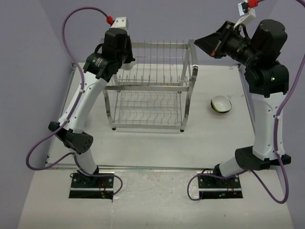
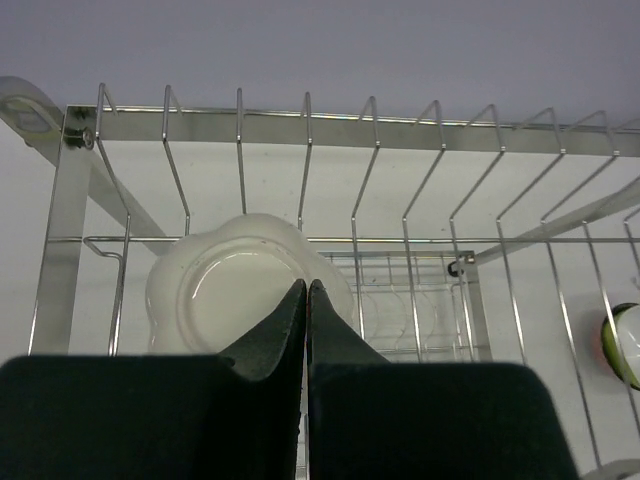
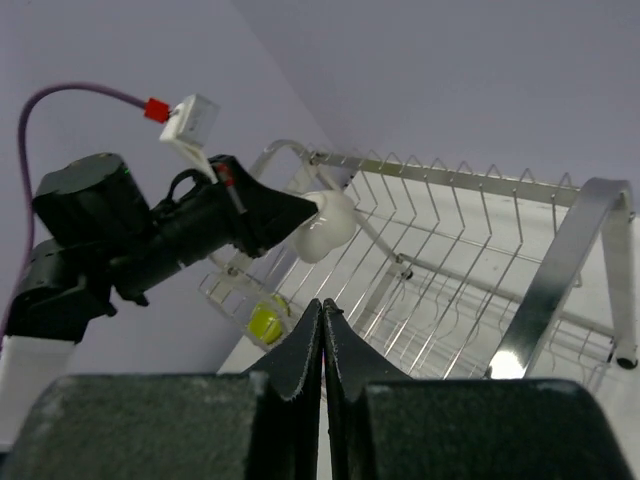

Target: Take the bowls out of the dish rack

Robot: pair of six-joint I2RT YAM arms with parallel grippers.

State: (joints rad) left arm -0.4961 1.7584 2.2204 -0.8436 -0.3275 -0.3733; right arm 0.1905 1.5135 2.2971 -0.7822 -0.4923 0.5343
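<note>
The chrome dish rack (image 1: 147,86) stands mid-table. A white bowl (image 2: 225,290) (image 3: 328,225) stands on edge between the upper-tier dividers at the rack's left end, its foot ring facing my left wrist camera. My left gripper (image 1: 127,61) (image 2: 306,285) is shut just in front of that bowl, with nothing showing between its fingers. My right gripper (image 1: 202,45) (image 3: 322,303) hangs shut and empty high at the rack's right end. A white-and-lime-green bowl (image 1: 221,104) (image 2: 625,345) stands upright on the table to the right of the rack. Another lime green bowl (image 3: 265,322) shows low behind the wires at the rack's far left end.
The rack's lower tier (image 1: 147,114) shows only bare wire. The table's metal edge rail (image 1: 143,168) runs along the front, with both arm bases just before it. Purple cables loop beside each arm.
</note>
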